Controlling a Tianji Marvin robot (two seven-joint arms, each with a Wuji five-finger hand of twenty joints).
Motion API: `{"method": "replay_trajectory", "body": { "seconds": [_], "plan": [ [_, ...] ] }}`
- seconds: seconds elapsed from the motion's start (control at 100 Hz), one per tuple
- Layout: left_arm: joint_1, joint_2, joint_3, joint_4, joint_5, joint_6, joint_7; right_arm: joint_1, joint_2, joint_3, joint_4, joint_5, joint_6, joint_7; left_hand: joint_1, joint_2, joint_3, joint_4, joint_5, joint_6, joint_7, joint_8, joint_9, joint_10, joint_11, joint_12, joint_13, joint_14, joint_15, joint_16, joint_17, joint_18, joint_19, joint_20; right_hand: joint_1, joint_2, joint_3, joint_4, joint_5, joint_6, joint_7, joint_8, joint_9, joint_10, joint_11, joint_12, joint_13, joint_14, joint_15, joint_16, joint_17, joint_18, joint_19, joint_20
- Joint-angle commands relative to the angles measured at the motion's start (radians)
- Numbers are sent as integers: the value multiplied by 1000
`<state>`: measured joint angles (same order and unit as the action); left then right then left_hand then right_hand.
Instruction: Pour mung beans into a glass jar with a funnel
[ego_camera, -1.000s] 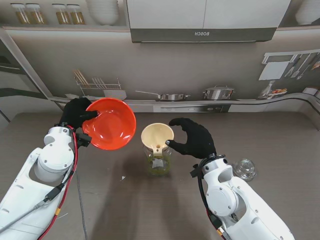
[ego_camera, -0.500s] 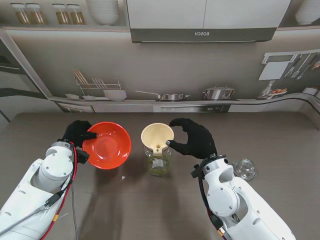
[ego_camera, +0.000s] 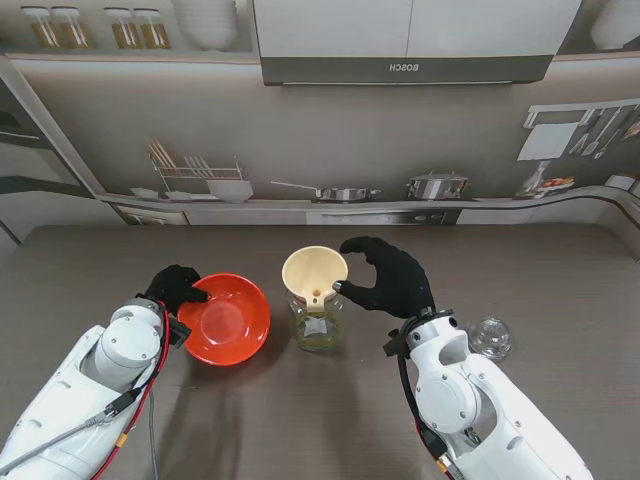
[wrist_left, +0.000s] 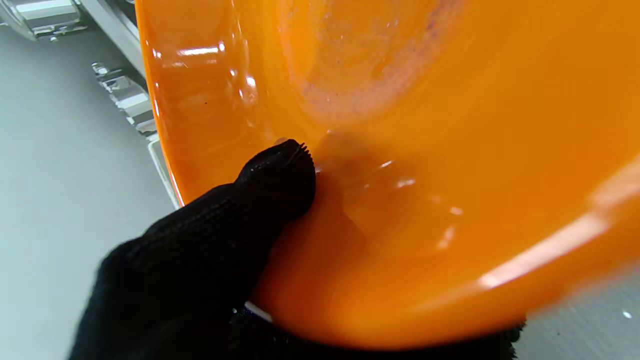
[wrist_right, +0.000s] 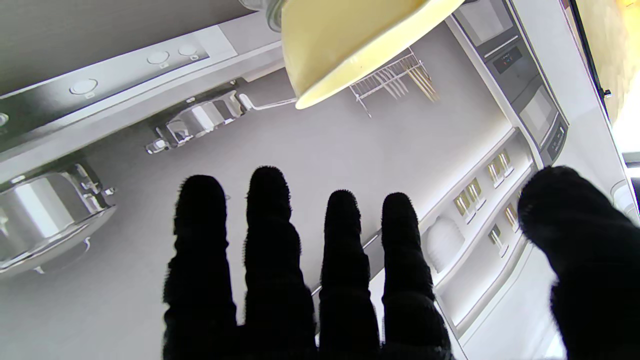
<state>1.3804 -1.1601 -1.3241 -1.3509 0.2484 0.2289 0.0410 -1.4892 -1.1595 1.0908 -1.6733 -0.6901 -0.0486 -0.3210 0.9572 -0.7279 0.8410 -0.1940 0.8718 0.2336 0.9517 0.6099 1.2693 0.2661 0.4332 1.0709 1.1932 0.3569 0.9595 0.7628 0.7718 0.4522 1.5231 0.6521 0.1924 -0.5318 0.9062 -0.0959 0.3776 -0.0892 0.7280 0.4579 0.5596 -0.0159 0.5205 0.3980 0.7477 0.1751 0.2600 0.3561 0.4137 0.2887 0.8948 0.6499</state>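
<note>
A cream funnel (ego_camera: 314, 272) stands in the mouth of a glass jar (ego_camera: 318, 330) that has green mung beans in its bottom. To its left my left hand (ego_camera: 175, 288) is shut on the rim of a red bowl (ego_camera: 226, 320), which sits level and low at the table. In the left wrist view the thumb (wrist_left: 275, 180) presses the inner wall of the bowl (wrist_left: 425, 150), and I see no beans inside. My right hand (ego_camera: 388, 276) hovers just right of the funnel, open. Its spread fingers (wrist_right: 270, 240) stand apart from the funnel (wrist_right: 340, 40).
A small clear glass lid (ego_camera: 490, 338) lies on the table to the right of my right arm. A printed kitchen backdrop with shelves and pots runs along the far edge of the table.
My left hand has brought the red bowl down and nearer to me, from raised and tipped toward the funnel to level at the table. The right hand has stayed put.
</note>
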Motion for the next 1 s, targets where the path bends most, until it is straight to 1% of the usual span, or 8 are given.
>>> {"method": "replay_trajectory", "body": {
  "seconds": [0.0, 0.32, 0.42, 0.57, 0.72, 0.85, 0.99],
  "plan": [
    [-7, -8, 8, 12, -5, 4, -22, -7, -1, 0, -9, 0, 1, 16, 84, 114, 40, 31, 33, -119, 61, 36, 12, -20, -4, -14, 4, 28, -4, 11, -28, -7, -17, 16, -32, 30, 4, 19, -35, 7, 6, -15, -24, -7, 5, -9, 14, -13, 4, -14, -1, 14, 9, -9],
    [-47, -10, 54, 67, -6, 18, -33, -10, 0, 2, -13, 3, 2, 22, 83, 117, 33, 32, 32, -120, 59, 34, 4, -21, -13, -18, -16, 36, -23, 16, -53, -6, -33, 20, -32, 30, 4, 19, -34, 7, 7, -15, -24, -6, 5, -9, 15, -14, 4, -14, -2, 15, 9, -9],
    [-54, -12, 63, 75, -7, 29, -33, -10, 0, 3, -14, 5, 1, 24, 88, 119, 29, 32, 29, -109, 56, 33, -12, -13, -24, -19, -39, 43, -33, 18, -75, -4, -42, 22, -32, 31, 4, 19, -35, 7, 7, -15, -23, -8, 6, -9, 15, -15, 4, -14, -2, 14, 9, -9],
    [-62, -10, 75, 80, 0, 56, -44, -11, 0, 4, -14, 6, 1, 25, 100, 137, 7, 28, 9, -93, 54, 27, -45, -4, -47, -8, -102, 52, -51, 23, -138, -2, -72, 27, -32, 30, 4, 20, -34, 7, 7, -14, -23, -7, 5, -9, 16, -15, 5, -13, -2, 15, 9, -9],
    [-70, -5, 87, 86, 18, 81, -58, -11, 0, 5, -15, 8, 1, 27, 111, 143, -10, 30, -4, -90, 42, -11, -71, -7, -95, -13, -170, 48, -102, 5, -214, -7, -140, 21, -31, 31, 4, 20, -33, 7, 6, -14, -23, -6, 5, -9, 17, -16, 5, -13, -2, 16, 9, -9],
    [-75, 1, 95, 89, 37, 93, -75, -12, 1, 6, -15, 11, 1, 31, 105, 132, 0, 32, -30, -84, -33, -63, -98, -11, -166, -53, -240, 40, -200, -44, -290, -17, -239, -9, -32, 32, 4, 20, -34, 5, 6, -14, -22, -6, 5, -9, 18, -17, 6, -13, -2, 15, 9, -8],
    [-75, 6, 99, 84, 54, 103, -91, -13, 1, 7, -16, 13, 0, 33, 84, 124, 4, 32, -38, -78, -125, -99, -123, -11, -200, -105, -284, 38, -272, -84, -341, -23, -303, -36, -31, 33, 5, 20, -34, 7, 6, -14, -22, -5, 5, -9, 17, -16, 5, -13, -3, 16, 8, -8]
  ]
}}
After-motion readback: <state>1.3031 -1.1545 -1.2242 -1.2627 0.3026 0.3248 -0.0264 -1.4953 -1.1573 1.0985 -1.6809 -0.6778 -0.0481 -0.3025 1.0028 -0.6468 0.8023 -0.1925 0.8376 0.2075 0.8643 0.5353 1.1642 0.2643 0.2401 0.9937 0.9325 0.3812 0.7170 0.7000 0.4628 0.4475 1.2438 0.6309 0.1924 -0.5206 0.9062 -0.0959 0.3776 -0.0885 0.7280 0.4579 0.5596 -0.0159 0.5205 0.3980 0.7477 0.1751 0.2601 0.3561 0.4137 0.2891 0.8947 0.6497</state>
